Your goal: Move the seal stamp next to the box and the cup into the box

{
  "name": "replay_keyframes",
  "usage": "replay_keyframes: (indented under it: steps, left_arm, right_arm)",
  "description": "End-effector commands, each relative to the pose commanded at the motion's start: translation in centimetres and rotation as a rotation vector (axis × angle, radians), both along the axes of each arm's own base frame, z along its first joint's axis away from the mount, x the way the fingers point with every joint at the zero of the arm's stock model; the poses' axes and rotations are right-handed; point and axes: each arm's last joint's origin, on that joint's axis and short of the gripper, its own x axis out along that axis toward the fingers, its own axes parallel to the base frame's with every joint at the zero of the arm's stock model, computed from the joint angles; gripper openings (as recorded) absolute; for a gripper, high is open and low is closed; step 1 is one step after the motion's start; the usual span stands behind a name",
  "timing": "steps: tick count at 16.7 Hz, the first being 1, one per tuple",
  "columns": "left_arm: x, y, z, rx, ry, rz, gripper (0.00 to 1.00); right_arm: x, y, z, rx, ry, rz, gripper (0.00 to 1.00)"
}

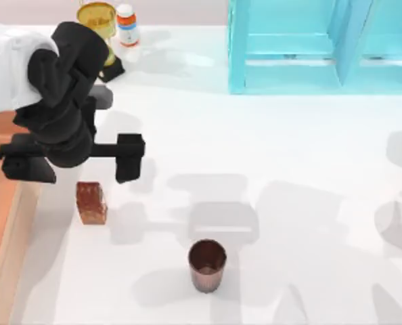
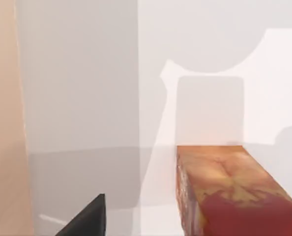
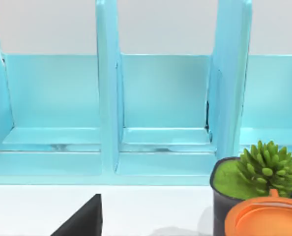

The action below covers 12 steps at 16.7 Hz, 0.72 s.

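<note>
The reddish-brown seal stamp stands upright on the white table, a short way right of the box's light wooden wall. My left gripper hovers open just behind the seal stamp, its black fingers spread wide and touching nothing. In the left wrist view the seal stamp is close below, with one dark fingertip apart from it and the box wall along the edge. The dark brown cup stands upright near the front middle, far from both grippers. Of my right gripper, one dark fingertip shows, set wide to one side and facing the shelf.
A cyan shelf unit stands at the back right. A gold trophy and a white bottle sit at the back left. The right wrist view shows the shelf, a potted plant and an orange lid.
</note>
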Motion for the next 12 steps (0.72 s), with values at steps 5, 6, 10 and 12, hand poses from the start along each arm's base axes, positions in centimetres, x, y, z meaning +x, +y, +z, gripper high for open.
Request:
replay_keyframes:
  steps: [5, 6, 10, 12]
  left_arm:
    - [0.3, -0.1, 2.3, 0.0, 0.001, 0.0, 1.0]
    - [0.3, -0.1, 2.8, 0.0, 0.001, 0.0, 1.0]
    - [0.3, -0.1, 4.6, 0.0, 0.001, 0.0, 1.0]
    - [0.3, -0.1, 5.6, 0.0, 0.001, 0.0, 1.0]
  right_arm:
    - [0.0, 0.0, 0.0, 0.0, 0.0, 0.0, 1.0]
    - [0.0, 0.0, 0.0, 0.0, 0.0, 0.0, 1.0]
    - [0.0, 0.0, 0.0, 0.0, 0.0, 0.0, 1.0]
    - [0.0, 0.0, 0.0, 0.0, 0.0, 0.0, 1.0]
